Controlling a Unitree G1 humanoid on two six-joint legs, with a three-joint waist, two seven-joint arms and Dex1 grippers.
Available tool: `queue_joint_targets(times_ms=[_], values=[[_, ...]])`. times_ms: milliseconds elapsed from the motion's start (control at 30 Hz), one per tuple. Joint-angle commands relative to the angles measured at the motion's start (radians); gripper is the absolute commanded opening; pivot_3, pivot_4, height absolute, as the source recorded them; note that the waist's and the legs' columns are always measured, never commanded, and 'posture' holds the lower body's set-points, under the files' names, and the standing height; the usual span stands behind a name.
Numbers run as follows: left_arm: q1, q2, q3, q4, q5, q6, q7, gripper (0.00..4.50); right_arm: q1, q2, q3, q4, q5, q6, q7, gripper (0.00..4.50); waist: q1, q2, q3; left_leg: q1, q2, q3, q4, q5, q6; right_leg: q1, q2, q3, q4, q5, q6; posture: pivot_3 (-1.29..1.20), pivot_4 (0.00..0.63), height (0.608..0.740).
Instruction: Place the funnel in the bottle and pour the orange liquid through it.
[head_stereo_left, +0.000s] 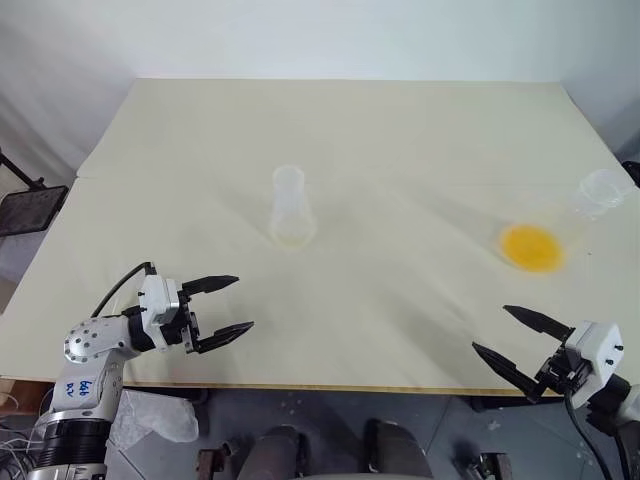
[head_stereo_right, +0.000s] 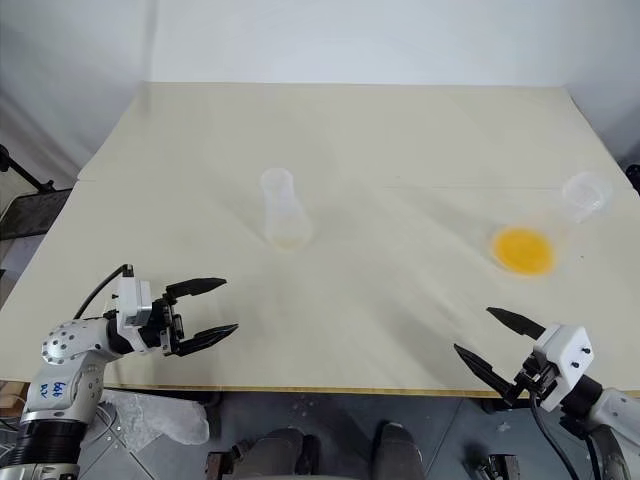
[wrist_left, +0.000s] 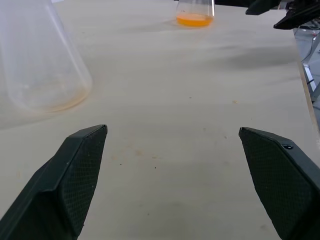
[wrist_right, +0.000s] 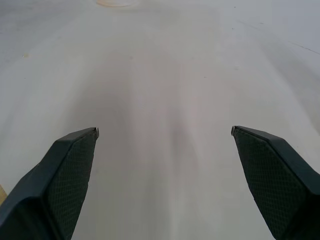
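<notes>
On the cream table (head_stereo_left: 400, 130), the bottle (head_stereo_left: 291, 210) stands empty mid-table. The flask (head_stereo_left: 560, 225) at right holds orange liquid (head_stereo_left: 531, 247). Both the left gripper (head_stereo_left: 230, 306) and right gripper (head_stereo_left: 505, 335) gape wide, empty.

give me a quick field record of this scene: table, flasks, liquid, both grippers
table: pale cream top
bottle: clear conical flask, upright near the table's middle, looks empty apart from a faint residue at its base
flask with liquid: larger clear flask on the right side of the table, its neck leaning toward the right edge
orange liquid: bright orange pool in that flask's base
funnel: cannot make one out
left gripper: open, empty, over the near left edge
right gripper: open, empty, over the near right edge
</notes>
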Motion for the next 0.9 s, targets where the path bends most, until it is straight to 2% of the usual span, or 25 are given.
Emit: queue_joint_targets(times_ms=[33,67,200,333,667,900], values=[[-0.023,-0.006,0.002,0.004,0.026,-0.051,0.027,4.50,-0.011,-0.003,-0.006,0.001,0.014,-0.010,0.010,4.46,0.000,0.000,0.000,0.000,0.000,0.000,0.000,0.000,0.000,0.000,0.000,0.000,0.000,0.000,0.000,0.00,0.150,0.740],[-0.033,-0.006,-0.002,0.015,0.038,-0.055,0.036,4.50,-0.015,-0.004,-0.004,0.005,0.014,-0.009,0.011,4.46,0.000,0.000,0.000,0.000,0.000,0.000,0.000,0.000,0.000,0.000,0.000,0.000,0.000,0.000,0.000,0.00,0.150,0.740],[-0.032,-0.012,0.017,-0.075,-0.035,0.157,0.163,4.50,-0.031,-0.006,0.002,0.022,0.012,-0.007,0.025,4.46,0.000,0.000,0.000,0.000,0.000,0.000,0.000,0.000,0.000,0.000,0.000,0.000,0.000,0.000,0.000,0.00,0.150,0.740],[0.006,-0.025,0.047,-0.156,-0.054,0.178,0.218,4.50,-0.071,-0.013,0.017,0.065,0.007,-0.010,0.050,4.46,-0.001,0.000,0.000,0.000,0.000,0.000,0.000,0.000,0.000,0.000,0.000,0.000,0.000,0.000,0.000,0.00,0.150,0.740],[0.256,0.027,0.206,-0.348,-0.150,0.246,0.216,4.50,-0.189,-0.027,0.056,0.192,-0.007,-0.041,0.114,4.46,-0.003,-0.001,0.001,0.000,0.001,0.000,0.000,0.000,0.000,0.000,-0.001,0.001,-0.001,0.000,0.000,0.00,0.150,0.740],[0.103,-0.012,0.131,-0.284,-0.084,0.232,0.297,4.50,-0.220,-0.014,0.082,0.180,-0.013,-0.039,0.096,4.46,0.008,0.000,0.001,0.000,-0.001,-0.002,0.002,0.000,0.000,0.002,-0.001,0.001,-0.001,0.000,0.000,0.00,0.150,0.740]])
